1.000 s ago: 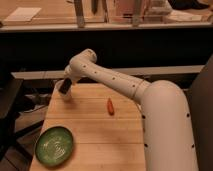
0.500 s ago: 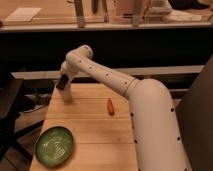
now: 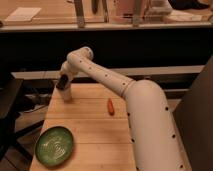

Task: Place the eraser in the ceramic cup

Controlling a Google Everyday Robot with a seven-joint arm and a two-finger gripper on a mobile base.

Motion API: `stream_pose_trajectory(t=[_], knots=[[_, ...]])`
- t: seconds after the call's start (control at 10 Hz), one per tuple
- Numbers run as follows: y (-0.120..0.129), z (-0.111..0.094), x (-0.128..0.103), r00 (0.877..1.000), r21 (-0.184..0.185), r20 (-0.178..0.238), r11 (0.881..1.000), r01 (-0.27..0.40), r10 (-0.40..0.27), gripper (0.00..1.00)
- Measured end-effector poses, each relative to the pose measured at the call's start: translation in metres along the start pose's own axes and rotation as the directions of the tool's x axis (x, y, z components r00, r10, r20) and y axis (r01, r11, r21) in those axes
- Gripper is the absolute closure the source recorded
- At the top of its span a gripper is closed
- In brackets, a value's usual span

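Observation:
My arm reaches over the wooden table (image 3: 90, 135) to its far left corner. My gripper (image 3: 63, 83) hangs there, pointing down, right above a small pale cup (image 3: 67, 95) that stands near the table's left edge. The gripper's tip looks dark. I cannot make out the black eraser apart from it, so I cannot tell whether it is held or inside the cup.
A small orange carrot-shaped thing (image 3: 110, 106) lies mid-table, right of the cup. A round green plate (image 3: 54, 145) sits at the front left corner. A dark counter and shelf run behind the table, and dark furniture stands to the left.
The gripper has moved a little left and toward the table's far left corner, and now stands over the cup. The carrot and the plate have not moved.

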Motion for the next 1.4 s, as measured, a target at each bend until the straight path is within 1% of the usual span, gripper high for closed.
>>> stream_pose_trajectory(t=[0.1, 0.2, 0.3, 0.4, 0.5, 0.6, 0.7, 0.8, 0.9, 1.0, 1.1, 1.2, 1.3, 1.4], knots=[[0.0021, -0.0057, -0.0004, 1.000, 0.001, -0.002, 1.000, -0.003, 0.003, 0.66], [0.0026, -0.0048, 0.0002, 1.000, 0.004, 0.000, 1.000, -0.007, 0.007, 0.58], [0.0021, 0.0020, 0.0013, 1.000, 0.008, 0.004, 1.000, -0.003, 0.003, 0.46], [0.0014, 0.0035, 0.0021, 1.000, 0.010, 0.003, 1.000, 0.000, 0.000, 0.38], [0.0042, 0.0019, 0.0011, 1.000, 0.008, 0.000, 1.000, 0.001, -0.001, 0.36], [0.0060, -0.0013, 0.0005, 1.000, 0.009, -0.004, 1.000, -0.003, 0.003, 0.36], [0.0072, -0.0020, 0.0009, 1.000, 0.010, -0.004, 1.000, -0.005, 0.005, 0.34], [0.0068, -0.0010, 0.0008, 1.000, 0.012, -0.003, 1.000, -0.006, 0.007, 0.26], [0.0067, 0.0009, -0.0003, 1.000, 0.013, -0.001, 1.000, -0.003, 0.003, 0.21], [0.0072, 0.0016, 0.0002, 1.000, 0.014, -0.002, 1.000, -0.001, 0.001, 0.21], [0.0083, 0.0016, 0.0000, 1.000, 0.015, -0.003, 1.000, 0.000, 0.000, 0.24], [0.0088, 0.0010, 0.0000, 1.000, 0.016, -0.004, 1.000, 0.000, 0.000, 0.24], [0.0097, 0.0008, -0.0001, 1.000, 0.016, -0.004, 1.000, 0.000, 0.000, 0.20], [0.0098, 0.0010, -0.0005, 1.000, 0.016, -0.004, 1.000, -0.001, 0.001, 0.20]])
